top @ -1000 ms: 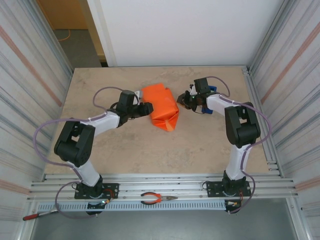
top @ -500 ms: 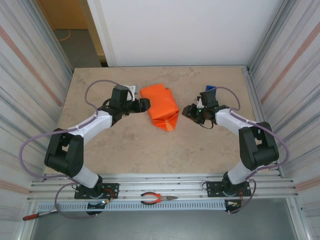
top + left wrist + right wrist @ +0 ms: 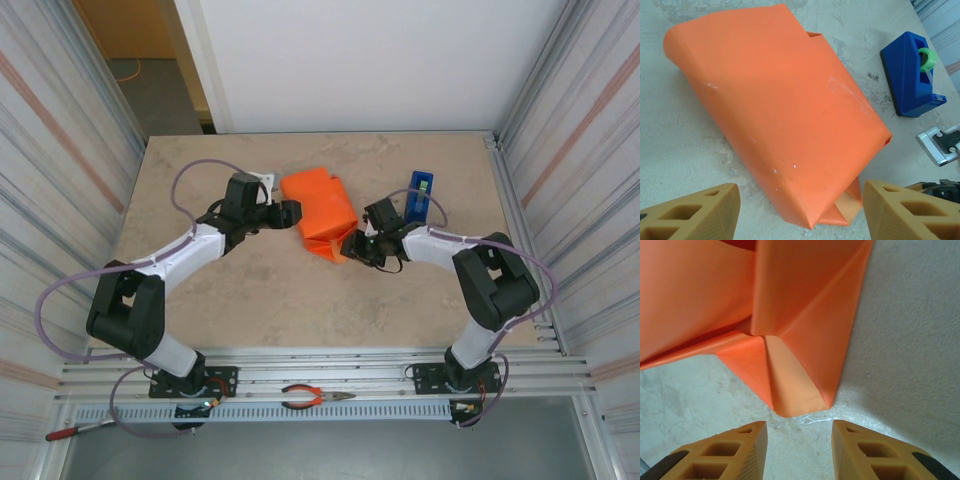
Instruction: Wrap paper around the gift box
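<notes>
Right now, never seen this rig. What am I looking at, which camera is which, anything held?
Two robot arms are bolted at the near edge of a table. The wide picture comes from a fixed camera above and behind them; the other two come from cameras on the wrists, looking forward. On the table lies orange paper folded into a parcel, one end creased to a point, with a blue tape dispenser apart to its right. Pliers lie on the front rail. The left fingers and right fingers are both open, holding nothing.

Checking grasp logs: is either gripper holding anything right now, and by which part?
Nothing is held: the left gripper and right gripper are both open, close to the paper without clamping it.
</notes>
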